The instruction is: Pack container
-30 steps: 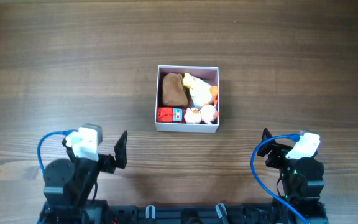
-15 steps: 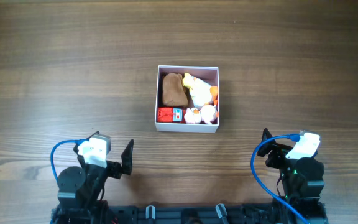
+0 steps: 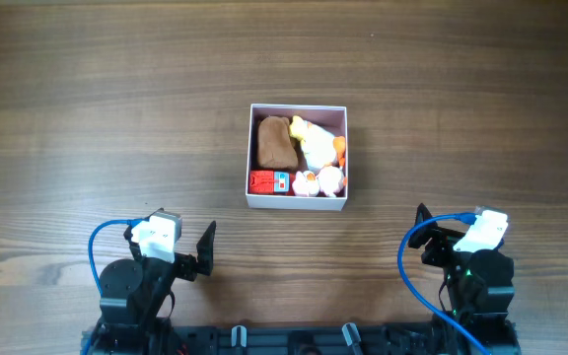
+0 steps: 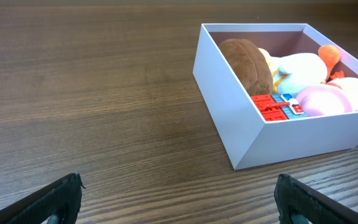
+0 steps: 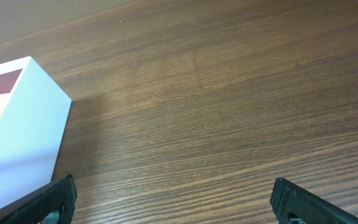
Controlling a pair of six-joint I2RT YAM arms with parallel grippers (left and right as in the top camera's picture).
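The container (image 3: 297, 201) is a square white box with a pink inside, at the table's middle. It holds a brown plush (image 3: 275, 143), a white and yellow toy (image 3: 314, 146), a red brick toy (image 3: 269, 181) and pale round toys (image 3: 330, 177). It also shows in the left wrist view (image 4: 229, 106) and at the left edge of the right wrist view (image 5: 23, 130). My left gripper (image 3: 203, 251) is open and empty near the front edge, left of the box; its fingertips show in the left wrist view (image 4: 179, 199). My right gripper (image 3: 424, 229) is open and empty at the front right, as the right wrist view (image 5: 176, 199) shows.
The wooden table (image 3: 116, 99) spreads around the box. Both arm bases with blue cables (image 3: 97, 247) sit at the front edge.
My left arm has drawn back toward the front edge and turned a little to the right, its gripper still open and empty. The right arm and the container have not moved.
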